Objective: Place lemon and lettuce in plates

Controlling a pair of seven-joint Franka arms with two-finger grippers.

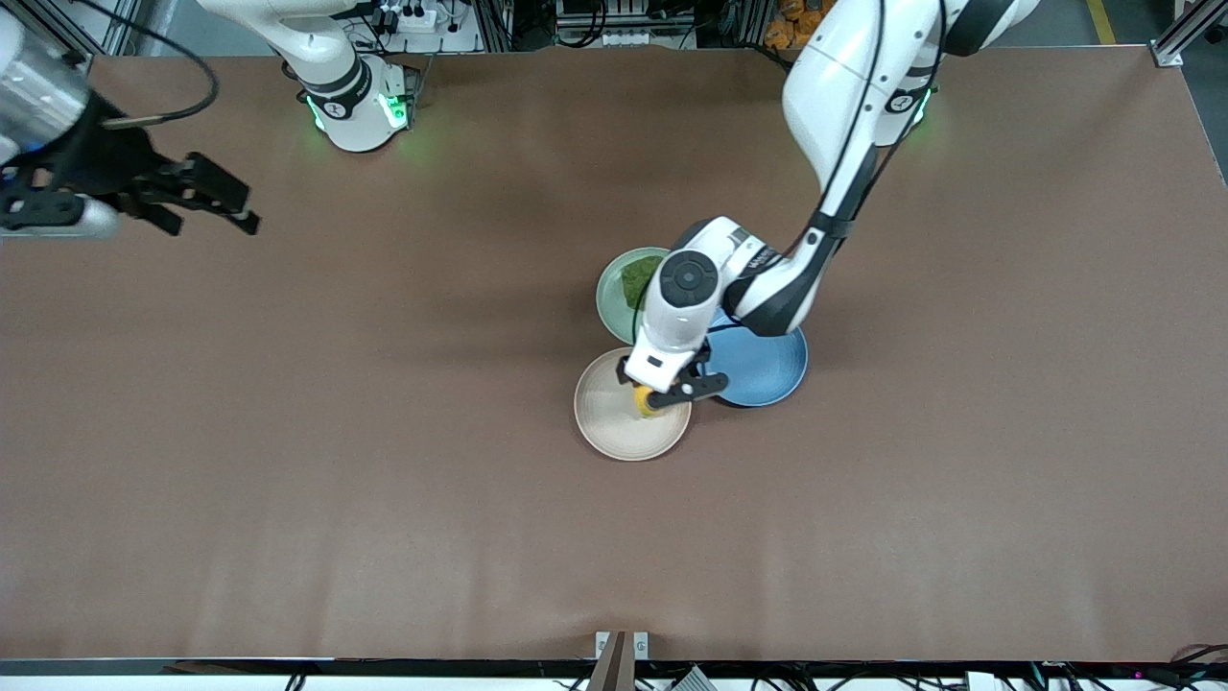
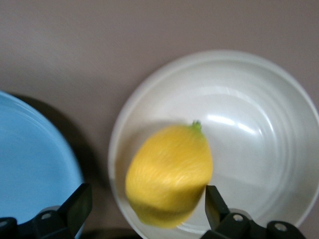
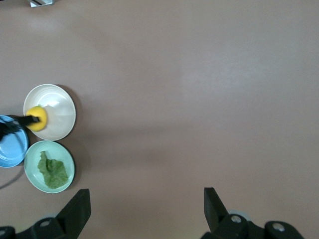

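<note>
Left gripper is positioned over the beige plate near the worktop's middle, fingers spread wide of the lemon; contact between lemon and plate cannot be confirmed. Lettuce lies in the mint plate, partly hidden by the arm. Right gripper waits spread wide near the right arm's end.

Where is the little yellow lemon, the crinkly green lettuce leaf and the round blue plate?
little yellow lemon (image 2: 168, 174), left wrist view, middle of its peel.
crinkly green lettuce leaf (image 3: 53, 172), right wrist view, middle of the leaf.
round blue plate (image 1: 767, 365), front view, its bare floor.
</note>
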